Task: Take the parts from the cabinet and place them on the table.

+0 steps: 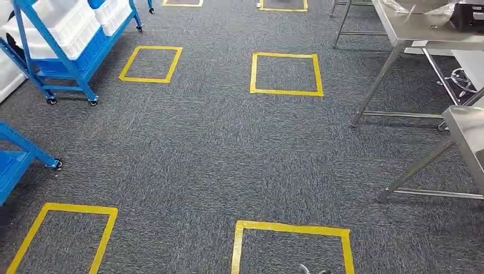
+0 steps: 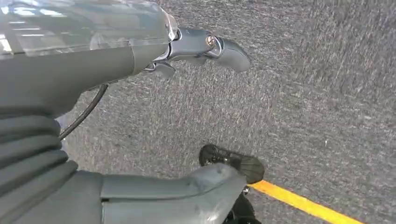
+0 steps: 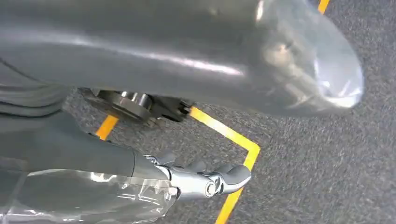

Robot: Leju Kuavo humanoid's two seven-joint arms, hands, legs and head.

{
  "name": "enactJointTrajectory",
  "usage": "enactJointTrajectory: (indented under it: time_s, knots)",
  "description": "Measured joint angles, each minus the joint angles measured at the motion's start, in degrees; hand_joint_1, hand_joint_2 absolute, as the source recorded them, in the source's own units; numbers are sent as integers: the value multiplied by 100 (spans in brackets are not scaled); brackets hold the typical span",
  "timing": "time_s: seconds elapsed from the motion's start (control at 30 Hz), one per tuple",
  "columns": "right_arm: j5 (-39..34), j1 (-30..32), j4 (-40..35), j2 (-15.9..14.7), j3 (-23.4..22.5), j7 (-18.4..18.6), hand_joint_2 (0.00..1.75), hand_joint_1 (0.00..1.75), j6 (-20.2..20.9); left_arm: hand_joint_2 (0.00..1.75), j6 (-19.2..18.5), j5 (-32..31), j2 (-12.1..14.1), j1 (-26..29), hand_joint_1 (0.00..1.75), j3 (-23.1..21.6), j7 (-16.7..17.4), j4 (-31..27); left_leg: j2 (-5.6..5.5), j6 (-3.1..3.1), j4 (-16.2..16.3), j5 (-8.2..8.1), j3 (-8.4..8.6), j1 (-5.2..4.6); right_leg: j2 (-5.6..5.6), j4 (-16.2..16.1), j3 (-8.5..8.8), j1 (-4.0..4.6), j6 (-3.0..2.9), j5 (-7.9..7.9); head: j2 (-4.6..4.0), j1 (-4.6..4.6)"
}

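Robot walking over grey carpet with yellow taped squares (image 1: 286,74); left hand (image 2: 187,51) and right hand (image 3: 205,179) hang loose, holding nothing; parts likely in white bins on blue wheeled rack (image 1: 63,34); steel table (image 1: 422,28) at right; head for rack first, keep arms clear of frame.

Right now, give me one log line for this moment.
phase: walking floor | left hand: empty | right hand: empty | cart: ahead left | table: ahead right | parts: none held

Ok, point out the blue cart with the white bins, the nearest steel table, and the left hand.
Blue cart (image 1: 64,67), head view: on its blue lower shelf.
White bins (image 1: 68,20), head view: side of one bin.
Steel table (image 1: 463,127), head view: bare tabletop corner.
Left hand (image 2: 196,44), left wrist view: on a finger.
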Motion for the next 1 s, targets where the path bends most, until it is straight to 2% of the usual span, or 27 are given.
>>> enactJointTrajectory:
  time_s: [0.03,0.13,0.17,0.2,0.23,0.27,0.3,0.33,0.37,0.4,0.47,0.5,0.53,0.57,0.63,0.67,0.7,0.73,0.77,0.8,0.83,0.87,0.9,0.97,1.0]
  knots:
    - [13,6,2,0,9,4,0,0,0,0,-11,-22,4,-10,0,17,-9,2,-33,-36,80,-51,-17,-30,-11,-81,2,3,-26,39,0,1]
    - [13,2,6,-2,15,24,0,0,0,0,-9,-33,4,-6,0,48,-28,13,-69,-95,42,-40,-14,-14,-70,-81,15,35,-100,52,0,2]
    - [15,0,6,-2,13,28,0,0,0,0,-4,-33,15,-8,0,59,-37,15,-56,-115,84,-65,-12,-8,-118,-120,24,-5,-143,74,0,7]
    - [24,4,6,-9,13,52,0,0,0,0,13,-28,13,-10,0,59,-50,24,71,-159,227,-178,-56,-9,-136,-139,42,0,-173,75,0,-45]
    - [35,10,0,-11,13,68,0,0,0,0,35,-13,13,-25,0,59,-59,24,148,-202,560,-397,-214,14,-174,-149,47,7,-196,73,0,-79]
    - [35,22,-2,-13,13,88,0,0,0,0,59,13,13,-28,0,52,-59,26,182,-238,1024,-642,-445,46,-212,-149,42,17,-200,73,0,-76]
    - [35,30,-2,-15,13,114,0,0,0,0,66,35,15,-29,0,37,-59,28,196,-257,1434,-814,-648,67,-252,-148,38,27,-208,67,0,-79]
    - [35,36,-2,-20,13,120,0,0,0,0,77,39,15,-28,0,30,-59,35,207,-271,1792,-916,-829,88,-292,-147,36,36,-211,62,0,-76]
    - [35,34,-2,-24,11,120,0,0,0,0,79,42,13,-27,0,28,-59,39,215,-275,1845,-860,-865,100,-324,-147,42,43,-214,55,0,-76]
    - [35,35,-2,-28,11,120,0,0,0,0,81,46,15,-27,0,30,-59,46,225,-269,1619,-668,-765,105,-356,-147,52,45,-213,46,0,-76]
    - [35,34,-2,-31,11,120,0,0,0,0,83,48,13,-25,0,26,-59,50,297,-220,571,-139,-243,99,-414,-151,103,47,-191,24,0,-79]
    - [35,35,-4,-31,11,120,0,0,0,0,92,48,15,-26,0,26,-59,52,468,-182,123,-17,-14,75,-435,-157,115,47,-177,15,0,-76]
    - [35,34,-4,-31,9,120,0,0,0,0,92,48,18,-33,0,20,-59,52,487,-169,50,-81,-3,25,-462,-154,130,71,-134,-6,0,-70]
    - [35,35,-4,-31,9,120,0,0,0,0,94,57,17,-33,0,9,-61,52,450,-124,40,-69,-12,8,-471,-171,132,53,-105,-2,0,-77]
    - [35,31,-7,-31,11,122,0,0,0,0,98,61,20,-15,0,11,-59,52,388,-76,18,-59,-16,-32,-526,-204,164,20,-41,4,0,-74]
    - [35,22,-20,-33,9,122,0,0,0,0,112,92,20,-12,0,7,-57,52,343,-19,-96,-10,35,-3,-541,-212,198,23,7,-6,0,-79]
    - [35,19,-20,-44,9,125,0,0,0,0,114,114,9,-5,0,-11,-46,52,317,-1,-180,47,123,19,-402,-114,191,2,18,-60,0,-59]
    - [37,22,-20,-46,7,125,0,0,0,0,122,140,4,-8,0,-20,-28,52,305,53,-202,66,141,21,-265,128,69,14,8,-244,0,-66]
    - [35,27,-20,-48,7,129,0,0,0,0,129,173,4,-10,0,-37,-9,52,278,70,-201,71,135,21,-198,524,-135,21,9,-471,0,-52]
    - [33,39,-18,-50,9,136,0,0,0,0,153,227,4,-6,0,-63,26,52,248,77,-197,66,133,16,-171,963,-363,22,17,-665,0,-48]
    - [33,48,-18,-52,11,138,0,0,0,0,168,263,2,4,0,-92,48,52,208,85,-190,60,133,7,-159,1345,-581,22,28,-767,0,-55]
    - [31,50,-15,-61,13,140,0,0,0,0,186,284,2,15,0,-124,66,52,169,93,-176,52,134,5,-158,1464,-679,21,31,-734,0,-48]
    - [31,52,-15,-63,13,144,0,0,-2,0,195,300,2,22,0,-144,74,52,116,85,-164,40,141,6,-158,1326,-646,17,36,-554,0,-52]
    - [31,52,-18,-81,13,144,0,0,-2,0,195,321,2,28,0,-182,81,52,15,60,-117,-3,168,9,-130,484,-272,4,30,-9,0,-48]
    - [31,51,-18,-87,13,146,0,0,-2,0,197,326,2,29,0,-199,83,52,-24,29,-71,-33,168,11,-31,30,-58,-7,20,188,0,-44]
